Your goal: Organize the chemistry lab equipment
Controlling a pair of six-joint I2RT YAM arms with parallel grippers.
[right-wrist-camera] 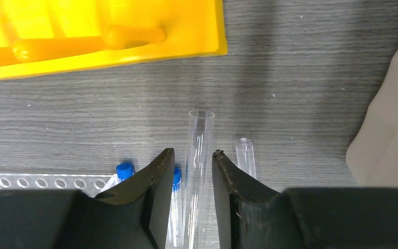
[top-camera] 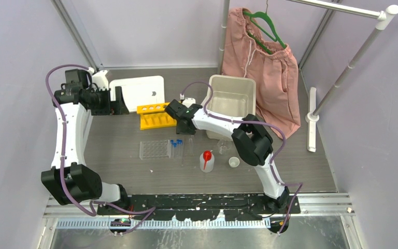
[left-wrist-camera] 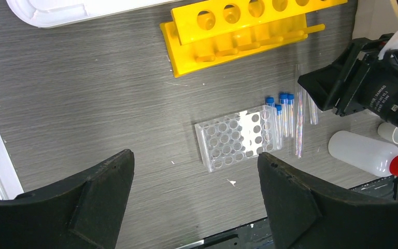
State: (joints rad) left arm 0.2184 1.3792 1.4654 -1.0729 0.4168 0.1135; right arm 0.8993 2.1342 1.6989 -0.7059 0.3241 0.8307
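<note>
- Worktop of grey wood grain, walled in pale lilac.
- Left hand gaping wide, empty, high up left of yellow tube rack.
- Right hand narrowly parted astride long clear glass tube lying near yellow six-hole tube rack.

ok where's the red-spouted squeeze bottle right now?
Top view: the red-spouted squeeze bottle sits near centre, between the clear grid rack on its left and the tiny white cup on its right.

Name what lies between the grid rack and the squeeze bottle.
The blue-capped tubes, then clear tubes, lying flat; clearest in the left wrist view.
</note>
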